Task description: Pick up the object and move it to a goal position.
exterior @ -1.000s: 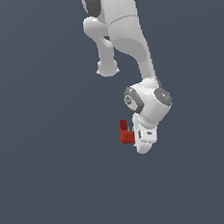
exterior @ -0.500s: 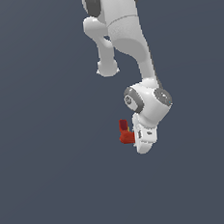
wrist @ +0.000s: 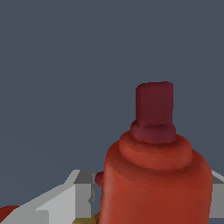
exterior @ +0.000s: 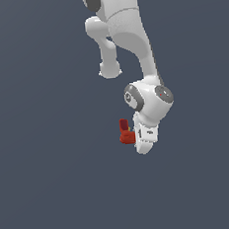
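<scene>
Gripper [exterior: 138, 136] at arm's low end, fingers [wrist: 65, 199] pale grey flanking object in wrist view; appears clamped on object, jaws narrow. Object [exterior: 125, 133] red-orange with darker red stub, touching gripper on exterior view's left side; fills wrist view [wrist: 157, 175], stub pointing away from camera. Versus half second and one second ago: arm pose, gripper, object shifted slightly up and left. Plain grey-blue backdrop [exterior: 42, 168] all round.
</scene>
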Controlling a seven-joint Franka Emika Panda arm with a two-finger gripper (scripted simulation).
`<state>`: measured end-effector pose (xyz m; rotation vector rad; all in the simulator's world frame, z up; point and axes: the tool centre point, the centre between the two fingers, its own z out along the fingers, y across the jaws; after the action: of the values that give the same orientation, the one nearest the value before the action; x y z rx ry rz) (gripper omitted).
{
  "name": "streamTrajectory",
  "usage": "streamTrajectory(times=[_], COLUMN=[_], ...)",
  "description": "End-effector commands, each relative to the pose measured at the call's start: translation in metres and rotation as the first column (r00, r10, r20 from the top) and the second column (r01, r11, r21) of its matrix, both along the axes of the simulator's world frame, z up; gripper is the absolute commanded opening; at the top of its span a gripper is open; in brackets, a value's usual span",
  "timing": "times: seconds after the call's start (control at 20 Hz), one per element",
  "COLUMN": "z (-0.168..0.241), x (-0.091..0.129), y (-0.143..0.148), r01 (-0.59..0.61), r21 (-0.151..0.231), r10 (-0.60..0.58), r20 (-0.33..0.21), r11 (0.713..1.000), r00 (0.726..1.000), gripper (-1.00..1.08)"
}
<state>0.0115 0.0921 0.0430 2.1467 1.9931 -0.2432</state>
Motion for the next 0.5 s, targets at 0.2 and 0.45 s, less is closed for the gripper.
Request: streamTrajectory(times=[0.2,0.45], z=[0.038,0.078], x=[-0.011,-0.026], y=[-0.02,-0.043], r01=[0.0,0.001], r21=[0.0,-0.001], r10=[0.0,-0.001], r20=[0.005,0.005], r11=[1.0,1.0], r00=[1.0,1.0], gripper=[-1.0,-1.0])
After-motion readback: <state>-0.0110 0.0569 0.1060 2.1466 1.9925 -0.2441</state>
